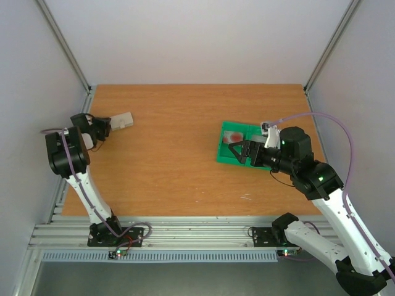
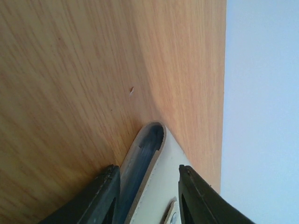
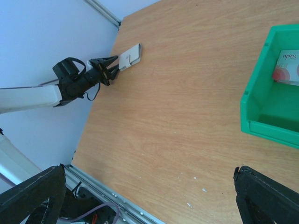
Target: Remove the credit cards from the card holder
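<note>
The left gripper (image 2: 148,173) had its jaws part open around the near end of the card holder (image 2: 152,154), one dark finger (image 2: 100,198) by each flat face. The sleeve stuck straight out beyond the fingertips, its open slot facing away from the jaws. I judged that the jaws were at the back end so that the mouth stayed free for the other arm to draw cards out. From where I stood I could not tell whether the far end touched the table (image 1: 179,160) or hung just above it. Nor could I tell whether any cards sat inside.

The right gripper (image 3: 147,191) had its jaws wide apart with nothing between them. They hung high over the green tray (image 3: 261,126). Ahead of the jaws and to one side, one of the credit cards (image 3: 287,67), white with red marks, lay flat on the tray floor. That looked like the place where cards were being put down, which would explain the open jaws above it.

The holder lay well apart from the right jaws, far across the bare wood at the opposite side of the table. To my eye, the right arm would have to cross that whole stretch and line up with the slot before it could pinch another card.
</note>
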`<state>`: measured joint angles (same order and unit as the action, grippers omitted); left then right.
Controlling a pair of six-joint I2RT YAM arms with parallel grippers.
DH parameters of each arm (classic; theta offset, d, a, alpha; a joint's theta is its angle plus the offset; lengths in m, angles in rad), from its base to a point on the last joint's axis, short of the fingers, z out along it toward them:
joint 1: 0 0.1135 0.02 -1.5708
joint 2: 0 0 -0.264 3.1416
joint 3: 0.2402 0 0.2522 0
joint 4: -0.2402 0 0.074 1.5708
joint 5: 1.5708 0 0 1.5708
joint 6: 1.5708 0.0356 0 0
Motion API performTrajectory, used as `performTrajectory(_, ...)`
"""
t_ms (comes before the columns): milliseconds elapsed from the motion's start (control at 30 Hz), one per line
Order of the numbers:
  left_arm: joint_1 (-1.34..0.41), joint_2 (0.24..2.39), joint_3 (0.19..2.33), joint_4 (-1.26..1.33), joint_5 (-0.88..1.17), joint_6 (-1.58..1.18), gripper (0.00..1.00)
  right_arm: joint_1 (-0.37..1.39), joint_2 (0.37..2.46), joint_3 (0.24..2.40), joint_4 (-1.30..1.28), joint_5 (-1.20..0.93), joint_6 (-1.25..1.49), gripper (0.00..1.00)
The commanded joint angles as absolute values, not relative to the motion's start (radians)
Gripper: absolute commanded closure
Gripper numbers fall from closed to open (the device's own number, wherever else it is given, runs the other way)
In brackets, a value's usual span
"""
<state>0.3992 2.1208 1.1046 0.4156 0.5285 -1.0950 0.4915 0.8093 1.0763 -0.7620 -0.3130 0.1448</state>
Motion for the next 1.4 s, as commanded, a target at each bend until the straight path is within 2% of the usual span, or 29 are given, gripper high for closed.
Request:
performTrajectory(0,0.403,2.148,1.123,0.442,0.562,-1.093,0.66,0.485,0.799,1.097,-0.746,-0.307,0.13,0.01)
performTrajectory(233,0.403,2.145,1.109,0.402,0.567,-1.082,0.72,0.485,0.796,1.086,-0.746,-0.305,0.141,0.02)
performTrajectory(900,0.389,2.074,1.044,0.44,0.628,-1.095,0.7,0.485,0.793,1.051,-0.743,-0.313,0.132,0.02)
performTrajectory(1367,0.375,2.057,1.042,0.436,0.673,-1.083,0.77,0.484,0.8,1.034,-0.732,-0.312,0.138,0.01)
